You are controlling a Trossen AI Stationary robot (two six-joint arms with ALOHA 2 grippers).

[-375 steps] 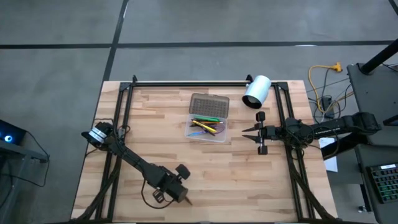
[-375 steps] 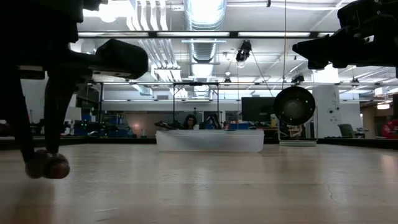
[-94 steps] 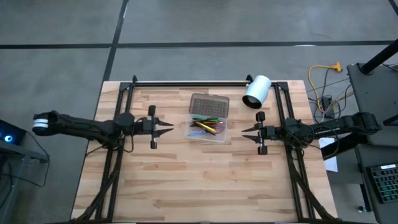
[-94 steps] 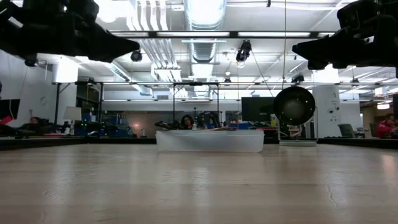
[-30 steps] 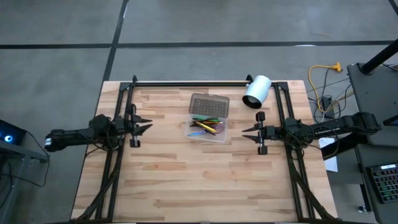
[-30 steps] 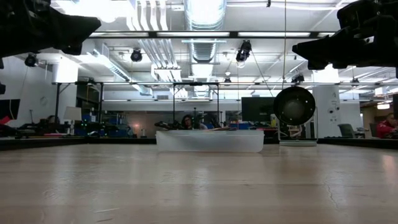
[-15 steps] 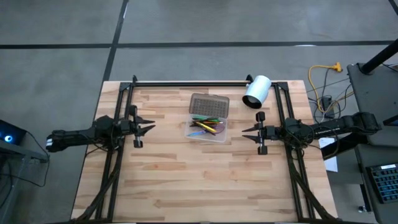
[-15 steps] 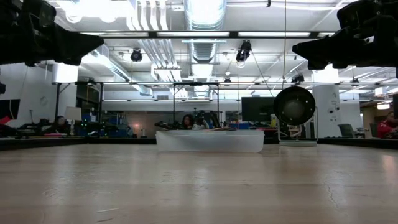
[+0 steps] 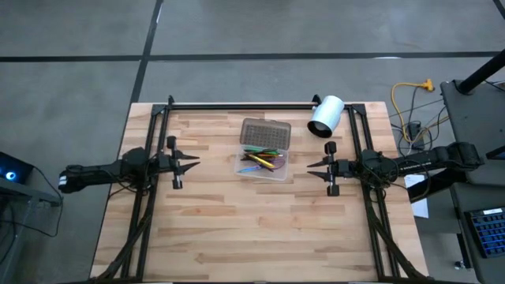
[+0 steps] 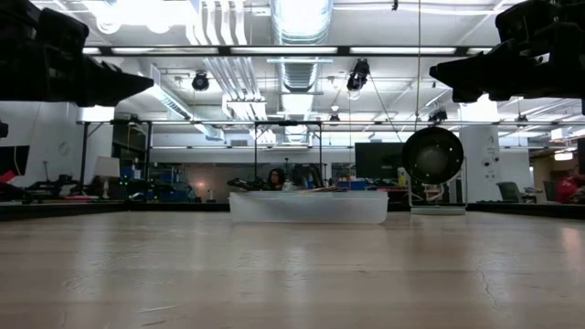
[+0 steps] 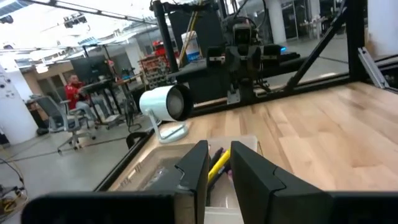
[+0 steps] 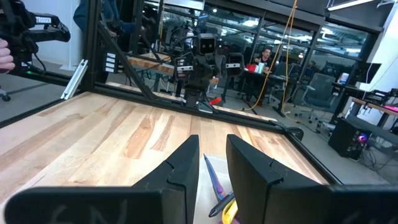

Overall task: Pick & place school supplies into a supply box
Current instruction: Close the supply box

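Note:
The supply box (image 9: 272,170) lies open at the middle of the table, its grey lid (image 9: 266,134) folded back toward the far edge. The school supplies (image 9: 259,160), coloured pencils and pens, lie inside its clear tray; they also show in the left wrist view (image 11: 218,163) and the right wrist view (image 12: 215,182). My left gripper (image 9: 197,163) hovers level to the left of the box, pointing at it, fingers a little apart and empty. My right gripper (image 9: 309,166) hovers level to the right of the box, also narrowly open and empty.
A white cylinder (image 9: 326,116) lies at the far right of the table. Black frame rails (image 9: 237,106) run along the far edge and down both sides. Bare wood spreads over the near half of the table (image 9: 260,229).
My left gripper has risen and tipped up until it points level at the box, moving toward it. Its finger gap has widened slightly.

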